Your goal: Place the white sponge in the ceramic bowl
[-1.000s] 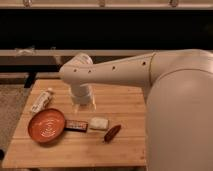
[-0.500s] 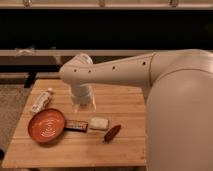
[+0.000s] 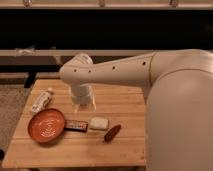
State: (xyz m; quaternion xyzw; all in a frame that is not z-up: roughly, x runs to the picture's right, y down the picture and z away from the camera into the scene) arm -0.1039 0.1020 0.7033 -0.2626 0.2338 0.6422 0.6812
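Note:
The white sponge [image 3: 99,123], a small off-white block, lies flat on the wooden table [image 3: 125,105] near its middle front. To its left, past a dark bar, sits the ceramic bowl [image 3: 46,125], round, orange-brown, with pale swirls inside and nothing in it. My gripper [image 3: 84,106] hangs from the big white arm, pointing down over the table behind the sponge and a little to its left. It is above and clear of both sponge and bowl. Its fingers stand apart, open, with nothing between them.
A dark flat bar [image 3: 76,125] lies between bowl and sponge, touching the bowl's right rim. A reddish-brown oblong item [image 3: 112,133] lies just right of the sponge. A long white tube [image 3: 41,100] rests at the table's left back. My white arm fills the right side.

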